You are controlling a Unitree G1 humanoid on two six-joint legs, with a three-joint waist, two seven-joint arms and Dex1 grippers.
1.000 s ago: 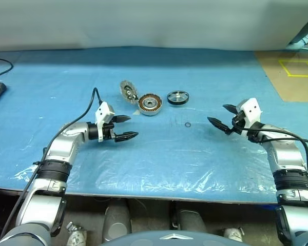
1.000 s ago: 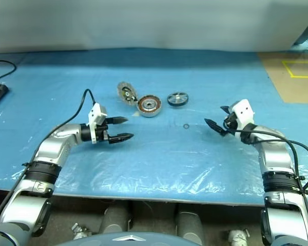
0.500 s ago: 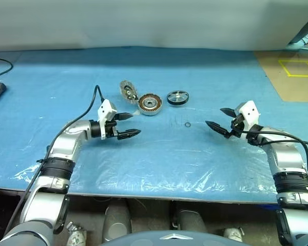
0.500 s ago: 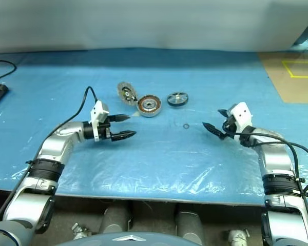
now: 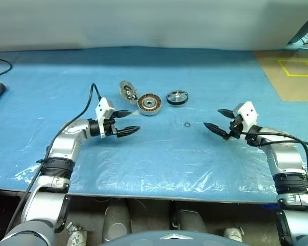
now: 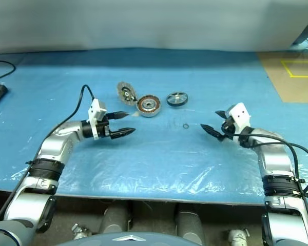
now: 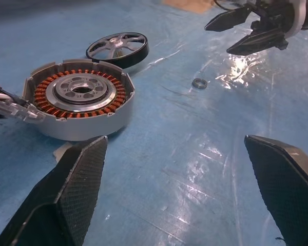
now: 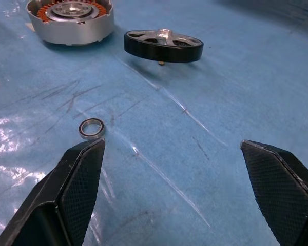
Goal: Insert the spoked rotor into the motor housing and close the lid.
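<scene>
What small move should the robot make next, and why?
Probably the right gripper should reach forward to the tiny ring. It stands open and empty, the ring lies loose on the sheet near its fingers, and the lid stands open.

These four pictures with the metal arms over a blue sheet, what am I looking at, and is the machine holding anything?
It is a humanoid robot with two arms, each ending in a gripper of two black fingers. The two wide pictures come from cameras in its head, looking down at a table covered in blue sheet. The other two come from cameras on its wrists, looking out between the fingers. The left gripper and right gripper both hang open above the sheet, holding nothing. On the sheet lie motor parts: the motor housing, a grey cup ringed with copper windings; its lid, tilted up at the housing's edge; the spoked rotor, a black-rimmed wheel beside it; and a tiny ring on its own.
</scene>
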